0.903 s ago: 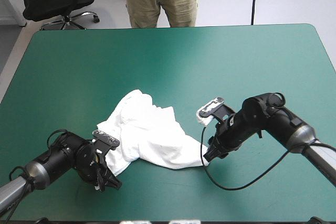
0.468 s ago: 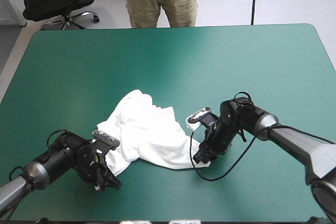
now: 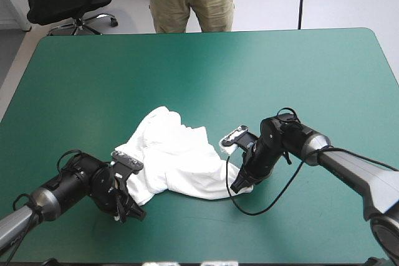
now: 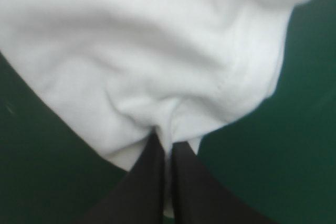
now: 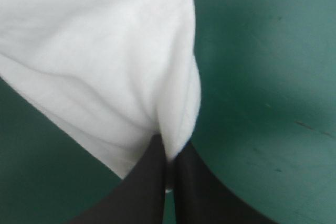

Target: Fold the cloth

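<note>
The white T-shirt (image 3: 177, 157) lies as a crumpled heap on the teal-green cover, a little left of the table's middle and toward the near edge. My left gripper (image 3: 129, 207) is low at the heap's near left corner, shut on the T-shirt; in the left wrist view its black fingers (image 4: 149, 177) pinch a fold of the T-shirt (image 4: 147, 61). At the heap's near right corner, my right gripper (image 3: 240, 185) is also shut on the T-shirt, with cloth (image 5: 110, 61) bunched just ahead of its fingers (image 5: 152, 177).
Bare teal-green cover (image 3: 206, 73) stretches from the heap to the far edge and to both sides. A black cable loop (image 3: 262, 207) hangs from the right arm near its gripper.
The right arm swung left toward the heap's near right corner, then held there. The left gripper edged slightly toward the far edge with its corner of cloth.
</note>
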`<action>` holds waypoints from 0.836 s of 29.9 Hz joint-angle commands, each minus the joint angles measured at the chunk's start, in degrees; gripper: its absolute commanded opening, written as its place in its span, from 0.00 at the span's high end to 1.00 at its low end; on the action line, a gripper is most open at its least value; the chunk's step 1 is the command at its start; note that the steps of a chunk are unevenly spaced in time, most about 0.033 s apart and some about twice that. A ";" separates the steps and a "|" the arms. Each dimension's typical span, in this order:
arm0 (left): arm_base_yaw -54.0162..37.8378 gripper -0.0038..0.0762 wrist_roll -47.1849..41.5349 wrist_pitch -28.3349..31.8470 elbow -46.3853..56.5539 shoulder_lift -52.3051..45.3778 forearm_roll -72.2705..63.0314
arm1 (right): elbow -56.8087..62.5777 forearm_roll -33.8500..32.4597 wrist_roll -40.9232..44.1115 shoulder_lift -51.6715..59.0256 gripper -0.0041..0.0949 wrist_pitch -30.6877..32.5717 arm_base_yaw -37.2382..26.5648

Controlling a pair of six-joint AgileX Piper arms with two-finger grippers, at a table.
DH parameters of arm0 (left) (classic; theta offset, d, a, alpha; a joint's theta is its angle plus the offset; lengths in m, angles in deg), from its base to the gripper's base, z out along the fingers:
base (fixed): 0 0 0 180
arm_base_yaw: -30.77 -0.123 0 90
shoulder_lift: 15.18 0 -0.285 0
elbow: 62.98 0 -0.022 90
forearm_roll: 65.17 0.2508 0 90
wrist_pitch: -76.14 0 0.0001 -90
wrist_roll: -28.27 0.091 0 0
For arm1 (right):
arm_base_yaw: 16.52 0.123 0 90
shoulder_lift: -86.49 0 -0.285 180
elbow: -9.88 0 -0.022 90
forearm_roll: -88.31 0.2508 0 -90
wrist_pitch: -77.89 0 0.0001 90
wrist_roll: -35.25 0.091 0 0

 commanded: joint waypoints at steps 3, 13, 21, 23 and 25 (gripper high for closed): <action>0.27 0.97 -0.53 -2.51 -13.78 -4.67 4.82 | -8.86 -7.16 2.83 11.43 0.97 0.98 -0.12; 0.27 0.97 1.35 -7.42 -51.41 -5.73 16.43 | -36.57 -21.08 5.06 19.52 0.97 1.98 -0.12; 0.27 0.97 7.26 0.66 -75.93 -5.63 17.40 | -57.18 -23.91 1.97 19.41 0.97 -1.97 -0.12; 0.27 0.97 8.44 1.86 -80.14 -5.52 17.40 | -61.80 -23.07 0.93 19.41 0.97 -2.56 -0.12; 0.27 0.97 10.57 2.11 -85.36 -4.96 17.40 | -65.86 -22.15 -0.50 19.41 0.97 -2.30 -0.12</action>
